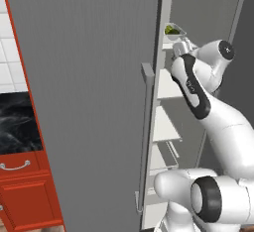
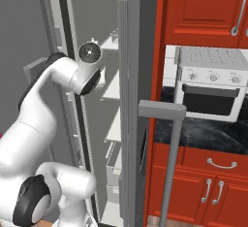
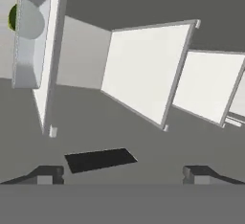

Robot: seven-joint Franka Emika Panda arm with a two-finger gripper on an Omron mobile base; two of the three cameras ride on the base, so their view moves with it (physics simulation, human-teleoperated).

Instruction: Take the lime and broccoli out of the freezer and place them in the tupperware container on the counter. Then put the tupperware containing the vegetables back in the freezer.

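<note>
Far left in the left base view: black marbled counter (image 1: 19, 122) over a red cabinet (image 1: 30, 196) with a silver-handled drawer. Next, the ridged grey door (image 1: 84, 102) of the freezer (image 1: 203, 8), swung open, broad face toward the camera, vertical bar handle (image 1: 145, 137) at its free edge. Right of that edge, white inner shelves (image 1: 166, 124) stacked downward, front edges running away into the cavity.

On the top shelf, the tupperware container (image 1: 174, 31): seen tilted toward the camera, long axis running roughly left-right along the shelf front, yellow-green broccoli (image 1: 172, 29) lying inside. In the hand view the same tray (image 3: 29, 41) seen from below or the side, standing on end at far left against a shelf edge, with a sliver of dark green lime (image 3: 12, 17) at its rim.

Arm rising from lower right, elbow bent high, forearm reaching up and left into the freezer; gripper (image 1: 181, 47) just below and beside the tray, not clearly touching. Fingertips (image 3: 45, 174) set wide apart in the hand view, nothing between them.

Open room: bare shelves below the tray, dark gap between door edge and shelf fronts.

Right base view: arm entering the cavity, door handle (image 2: 169, 163) in front, then red cabinets and a white toaster oven (image 2: 210, 83) on the counter at right.
</note>
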